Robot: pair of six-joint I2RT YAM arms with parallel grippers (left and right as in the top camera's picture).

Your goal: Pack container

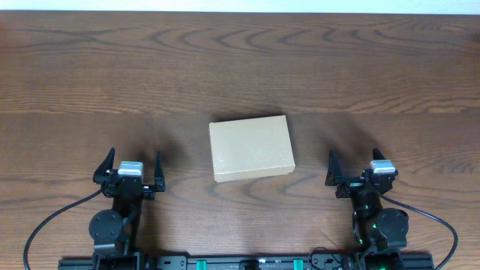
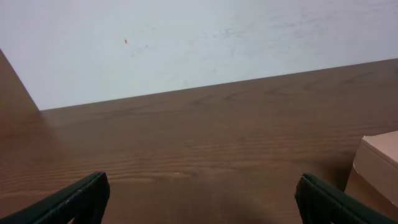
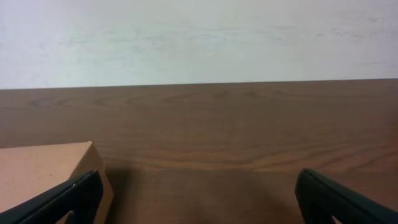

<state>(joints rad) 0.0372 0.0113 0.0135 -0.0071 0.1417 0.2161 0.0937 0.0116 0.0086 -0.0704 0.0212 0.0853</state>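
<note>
Left jaws and right jaws both stand wide on my screens, nothing between them, each pair parked near the front edge of the tabletop (image 1: 240, 67) and pointing away from me. The box (image 1: 251, 148) lies flat at mid-tabletop with its lid shut, between the two arms and a little ahead of them, touching neither. My left wrist view catches one corner of it at the right edge; my right wrist view shows it at lower left.

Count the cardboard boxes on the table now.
1. The cardboard box lies closed, midway between the left gripper and the right gripper, touching neither. Nothing in view could hide another.
</note>
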